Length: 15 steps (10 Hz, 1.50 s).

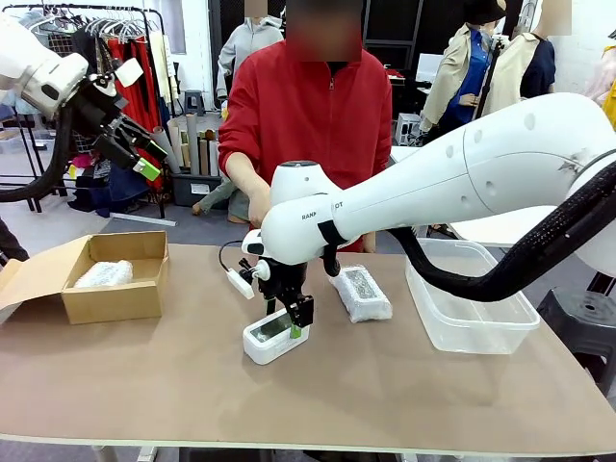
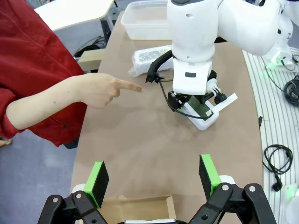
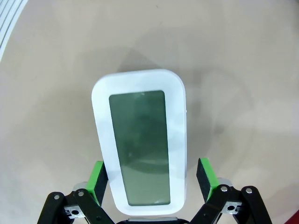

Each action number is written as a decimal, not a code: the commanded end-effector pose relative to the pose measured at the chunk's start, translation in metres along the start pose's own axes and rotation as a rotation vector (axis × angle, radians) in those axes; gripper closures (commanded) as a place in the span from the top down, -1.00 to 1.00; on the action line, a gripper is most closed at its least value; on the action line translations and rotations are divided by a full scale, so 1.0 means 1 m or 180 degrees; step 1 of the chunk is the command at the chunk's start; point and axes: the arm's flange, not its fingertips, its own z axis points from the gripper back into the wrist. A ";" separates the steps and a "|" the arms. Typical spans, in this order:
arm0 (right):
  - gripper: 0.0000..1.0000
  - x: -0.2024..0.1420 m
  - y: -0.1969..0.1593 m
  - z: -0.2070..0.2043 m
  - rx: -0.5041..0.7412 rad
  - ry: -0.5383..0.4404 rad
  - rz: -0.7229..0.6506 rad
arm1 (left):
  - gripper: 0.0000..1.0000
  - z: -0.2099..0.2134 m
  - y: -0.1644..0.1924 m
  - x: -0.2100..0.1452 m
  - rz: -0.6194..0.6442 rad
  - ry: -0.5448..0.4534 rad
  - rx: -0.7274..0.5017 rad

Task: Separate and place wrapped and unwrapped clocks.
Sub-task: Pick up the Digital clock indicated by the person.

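White bare-plastic digital clock (image 3: 140,140) with a grey-green screen, straddled by the right gripper (image 3: 152,179), jaws spread, pads clear of its sides.
It lies face up on the brown table (image 1: 385,385). Beyond it lies a crinkly wrapped clock bundle (image 1: 359,292), near the person's pointing hand (image 2: 100,88). A clear plastic tub (image 1: 472,327) stands right; the open cardboard box (image 1: 115,303) at left holds another wrapped bundle (image 1: 104,274). The left gripper (image 1: 144,159) hangs released, high.

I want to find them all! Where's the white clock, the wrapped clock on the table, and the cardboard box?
white clock (image 3: 140,140): right wrist view, on its screen.
wrapped clock (image 1: 359,292): front view, on its crinkly top.
cardboard box (image 1: 111,303): front view, on its front wall.
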 end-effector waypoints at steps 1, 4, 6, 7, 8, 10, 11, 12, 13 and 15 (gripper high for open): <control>1.00 0.009 -0.005 -0.004 -0.0007 0.0054 -0.0015 | 1.00 0.001 -0.001 0.000 -0.0018 0.0005 0.0002; 1.00 0.014 -0.006 -0.013 0.0059 0.0052 0.0007 | 1.00 0.001 -0.001 0.000 -0.0018 0.0005 0.0002; 0.61 0.016 -0.006 -0.017 0.0147 0.0074 0.0091 | 1.00 0.001 -0.001 0.000 -0.0018 0.0005 0.0002; 0.22 0.017 -0.006 -0.015 0.0194 0.0064 0.0113 | 1.00 0.001 -0.001 0.000 -0.0018 0.0005 0.0002; -0.18 0.018 -0.005 -0.014 0.0197 0.0059 0.0102 | 1.00 0.001 -0.001 0.000 -0.0018 0.0005 0.0002; -0.98 0.023 -0.004 -0.011 0.0227 0.0027 0.0130 | 1.00 0.001 -0.001 0.000 -0.0018 0.0005 0.0002; -1.00 0.025 -0.003 -0.007 0.0266 0.0015 0.0149 | 1.00 0.001 -0.001 0.000 -0.0018 0.0005 0.0002; -1.00 0.028 -0.002 0.005 0.0248 -0.0006 0.0180 | 1.00 0.001 -0.001 0.000 -0.0018 0.0005 0.0002; -1.00 0.032 0.002 0.025 0.0212 -0.0027 0.0216 | 1.00 0.001 -0.001 0.000 -0.0018 0.0005 0.0002; -1.00 0.038 0.006 0.071 0.0092 -0.0355 -0.0003 | 1.00 0.001 -0.001 0.000 -0.0018 0.0005 0.0002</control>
